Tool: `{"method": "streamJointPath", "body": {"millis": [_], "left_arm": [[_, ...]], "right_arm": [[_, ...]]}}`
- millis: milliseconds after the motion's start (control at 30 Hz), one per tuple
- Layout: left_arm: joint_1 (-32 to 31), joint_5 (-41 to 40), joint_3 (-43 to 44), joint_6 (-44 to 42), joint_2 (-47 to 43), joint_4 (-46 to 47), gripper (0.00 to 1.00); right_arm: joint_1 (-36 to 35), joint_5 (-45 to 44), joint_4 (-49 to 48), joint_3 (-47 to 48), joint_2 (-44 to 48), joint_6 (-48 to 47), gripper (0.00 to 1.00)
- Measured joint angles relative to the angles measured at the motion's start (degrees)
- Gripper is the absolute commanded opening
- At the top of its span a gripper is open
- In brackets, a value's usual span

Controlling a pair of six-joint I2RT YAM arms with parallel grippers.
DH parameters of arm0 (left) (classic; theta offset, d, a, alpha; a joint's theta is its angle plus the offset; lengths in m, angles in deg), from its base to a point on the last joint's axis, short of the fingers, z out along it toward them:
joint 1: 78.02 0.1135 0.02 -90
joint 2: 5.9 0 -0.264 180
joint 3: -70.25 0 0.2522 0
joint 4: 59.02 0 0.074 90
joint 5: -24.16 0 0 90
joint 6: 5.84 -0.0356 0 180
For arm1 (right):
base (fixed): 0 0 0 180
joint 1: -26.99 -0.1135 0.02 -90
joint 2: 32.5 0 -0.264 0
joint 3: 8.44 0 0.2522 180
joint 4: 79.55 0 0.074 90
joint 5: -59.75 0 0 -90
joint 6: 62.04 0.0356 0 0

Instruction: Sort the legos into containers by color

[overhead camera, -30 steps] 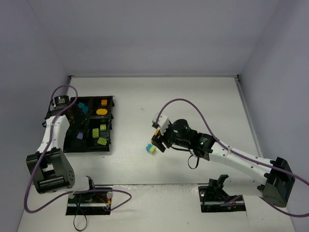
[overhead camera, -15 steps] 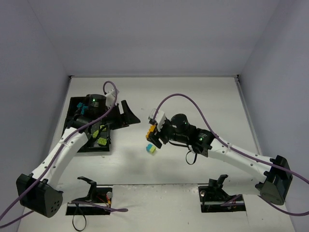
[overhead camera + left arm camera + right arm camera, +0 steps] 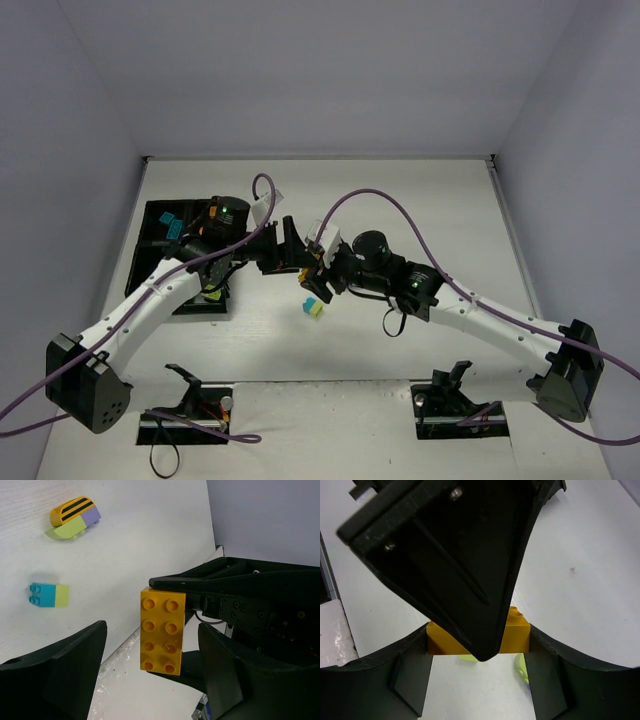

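From above, the orange brick point(image 3: 311, 270) is seen gripped by the right pincer point(image 3: 314, 270) over the bench point(image 3: 420, 200), right of the tray point(image 3: 155, 213). The left pincer point(image 3: 289, 249) is held open just beside it. In the left wrist view, a teal-and-lime brick point(image 3: 49, 595) is seen lying on the bench. In the right wrist view, the orange brick is shown clamped between both fingers.

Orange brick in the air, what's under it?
Under the orange brick is the white table, with a small teal-and-lime brick lying there. The right end effector gripping the orange brick covers part of that spot, so anything else there is hidden.
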Motion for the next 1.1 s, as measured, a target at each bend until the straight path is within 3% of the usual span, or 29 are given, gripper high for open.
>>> {"method": "streamJointPath", "body": {"millis": [133,200,367,433,533,567,667,700,900,1100], "left_arm": [[0.0,0.8,0.0,0.0,1.1,0.0,0.54],[0.0,1.3,0.0,0.0,1.6,0.0,0.4],[-0.3,2.8,0.0,-0.2,2.3,0.5,0.2],[-0.3,3.5,0.0,-0.3,2.6,0.8,0.15],[-0.3,3.8,0.1,-0.5,3.3,0.9,0.13],[-0.3,3.9,0.2,-0.6,3.5,0.9,0.13],[-0.3,3.9,0.6,-1.4,4.4,0.8,0.13],[-0.2,3.8,0.7,-1.8,4.7,0.6,0.13],[2.8,2.7,3.3,-5.5,7.9,-2.6,0.13],[12.4,-3.9,9.3,-10.8,11.9,-7.7,0.13]], "right_arm": [[0.0,0.0,0.0,0.0,0.0,0.0,0.13],[0.0,0.0,0.0,0.0,0.0,0.0,0.14],[0.0,-0.2,0.7,0.0,-0.8,0.2,0.16],[0.0,-0.3,0.7,0.1,-0.9,0.3,0.23],[0.0,-0.7,1.1,0.1,-1.0,0.3,0.48],[0.0,-1.0,1.2,0.1,-1.1,0.3,0.66],[0.0,-2.0,1.1,0.2,-1.5,0.5,0.95],[0.1,-2.6,1.0,0.2,-1.6,0.8,1.0],[1.3,-6.5,1.2,1.0,-2.8,1.9,1.0],[3.6,-9.9,1.6,1.0,-2.8,4.6,1.0]]}}
